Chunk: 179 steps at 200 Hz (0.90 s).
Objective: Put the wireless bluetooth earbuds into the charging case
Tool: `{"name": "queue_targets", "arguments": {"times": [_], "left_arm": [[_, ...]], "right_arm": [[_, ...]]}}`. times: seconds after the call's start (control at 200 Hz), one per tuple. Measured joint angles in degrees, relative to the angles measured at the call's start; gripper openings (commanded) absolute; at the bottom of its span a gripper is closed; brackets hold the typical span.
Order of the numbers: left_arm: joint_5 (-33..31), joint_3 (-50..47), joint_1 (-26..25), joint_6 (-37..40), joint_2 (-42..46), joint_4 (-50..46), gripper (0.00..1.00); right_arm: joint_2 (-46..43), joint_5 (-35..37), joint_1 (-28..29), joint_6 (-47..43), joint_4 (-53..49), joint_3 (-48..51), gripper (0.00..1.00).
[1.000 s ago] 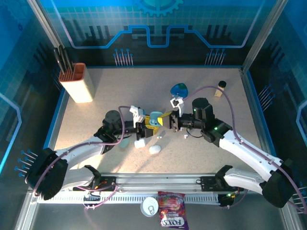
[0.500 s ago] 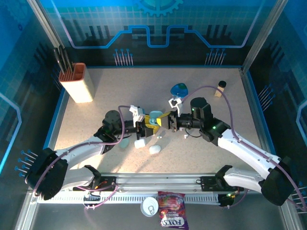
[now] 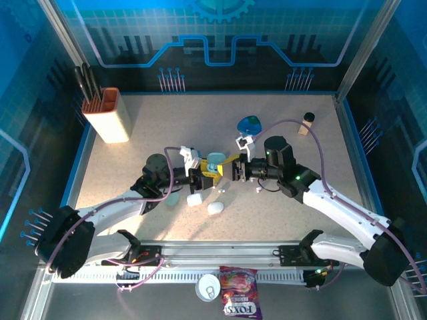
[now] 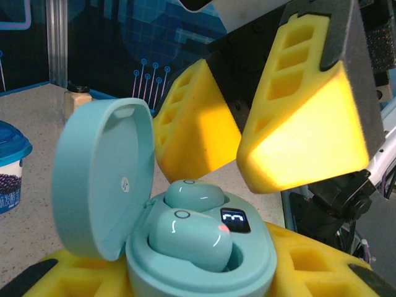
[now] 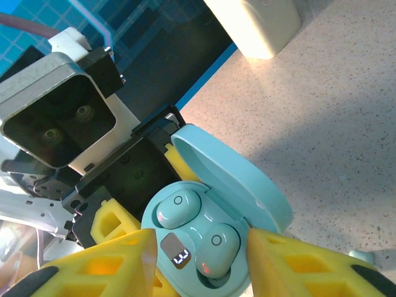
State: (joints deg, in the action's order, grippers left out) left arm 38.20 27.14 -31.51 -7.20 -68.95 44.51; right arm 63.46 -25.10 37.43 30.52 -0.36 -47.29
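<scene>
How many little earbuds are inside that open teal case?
2. Both sit in the teal case: the front earbud nearest the left wrist camera, the rear earbud just behind it. None seems hidden.

The right gripper (image 3: 228, 171) has been shifted slightly left, closer to the case (image 3: 214, 161), and its jaws have been spread apart.

Blue glow tints the walls (image 3: 200, 40); the counter (image 3: 280, 220) is warmly lit, brightest in front of both claws. Opposite the left claw (image 4: 198, 272), the right claw's (image 4: 230, 174) yellow pad (image 4: 309, 142) glares, overexposed. Shadow crosses the counter beyond the right claw; its own near fingers (image 5: 105, 269) blur.
</scene>
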Motion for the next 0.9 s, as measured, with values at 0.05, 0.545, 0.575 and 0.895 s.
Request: {"name": "queue_targets", "arguments": {"times": [0.05, 0.545, 0.575, 0.895], "left_arm": [[-0.04, 0.00, 0.02, 0.00, 0.02, 0.22, 0.39], [0.90, -0.42, 0.11, 0.07, 0.07, 3.43, 0.39], [1.07, -0.42, 0.11, 0.04, 0.07, 3.41, 0.39], [0.85, -0.42, 0.11, 0.00, 0.07, 3.30, 0.39]], "right_arm": [[-0.26, 0.33, 0.00, 0.15, -0.26, 0.00, 0.51], [-2.91, 2.21, -2.25, 2.16, 2.91, 0.76, 0.72], [-1.99, 1.75, -2.25, 2.05, 2.97, 0.07, 0.71], [2.67, -6.14, -1.86, 0.33, 4.90, -3.80, 0.62]]}}
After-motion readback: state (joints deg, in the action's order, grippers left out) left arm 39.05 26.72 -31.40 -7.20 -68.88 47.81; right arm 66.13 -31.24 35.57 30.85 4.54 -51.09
